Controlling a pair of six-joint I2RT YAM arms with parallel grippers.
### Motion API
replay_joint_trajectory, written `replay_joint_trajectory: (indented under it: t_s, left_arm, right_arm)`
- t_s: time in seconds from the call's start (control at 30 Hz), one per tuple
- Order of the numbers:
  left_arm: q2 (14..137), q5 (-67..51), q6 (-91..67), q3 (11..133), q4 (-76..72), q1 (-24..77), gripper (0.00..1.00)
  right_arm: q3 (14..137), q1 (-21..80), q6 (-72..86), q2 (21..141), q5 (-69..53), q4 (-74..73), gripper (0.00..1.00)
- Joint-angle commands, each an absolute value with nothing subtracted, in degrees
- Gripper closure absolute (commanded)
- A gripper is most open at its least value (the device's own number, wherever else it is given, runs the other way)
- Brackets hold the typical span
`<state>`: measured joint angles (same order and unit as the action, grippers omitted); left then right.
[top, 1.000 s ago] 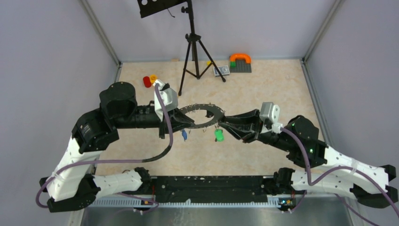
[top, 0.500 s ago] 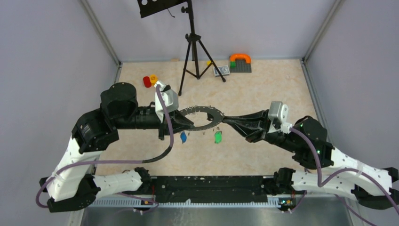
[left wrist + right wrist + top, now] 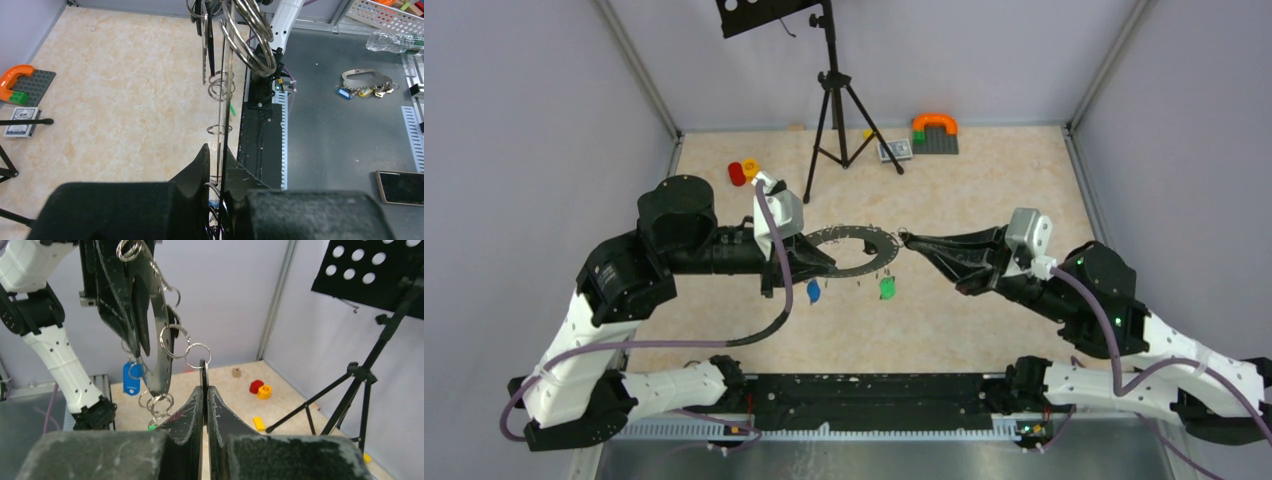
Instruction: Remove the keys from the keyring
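The right gripper (image 3: 911,241), drawn back toward the desk's (image 3: 984,180) right edge, pinches one key (image 3: 202,371) just beside the keyring (image 3: 884,250), clamped above mid-desk by the left gripper (image 3: 826,262), that key still linked to the keyring.

Above the middle of the table (image 3: 984,190), the keyring (image 3: 854,250) is held upright between the two arms, its left edge in the left gripper (image 3: 827,262). The right gripper (image 3: 909,239) sits just right of it, pinching a key (image 3: 203,371). Two tagged keys (image 3: 887,288) hang beneath. A tripod (image 3: 836,100) stands behind, and blocks (image 3: 934,133) lie at the far edge.
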<state>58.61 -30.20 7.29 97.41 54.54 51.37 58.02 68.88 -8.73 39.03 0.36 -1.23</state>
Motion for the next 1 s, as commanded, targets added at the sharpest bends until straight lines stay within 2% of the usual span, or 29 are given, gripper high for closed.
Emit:
replay_joint_trajectory:
  t_s: [0.0, 0.37, 0.57, 0.97]
  left_arm:
    - [57.5, -31.1, 7.2, 99.2, 52.1, 51.5, 0.98]
    - [57.5, -30.8, 7.1, 98.6, 52.0, 51.5, 0.97]
    - [57.1, -31.4, 6.3, 97.0, 50.5, 51.5, 0.89]
    - [55.0, -33.4, 3.6, 90.9, 45.8, 51.5, 0.85]
  right_arm:
    - [62.3, 69.2, -12.4, 37.5, 3.6, -2.9, 1.0]
    - [65.5, 69.2, -16.0, 36.7, 5.1, -5.7, 1.0]
    - [66.7, 69.2, -15.7, 36.6, 3.7, -4.9, 1.0]
    - [72.3, 69.2, -18.2, 40.6, 0.3, -6.5, 1.0]
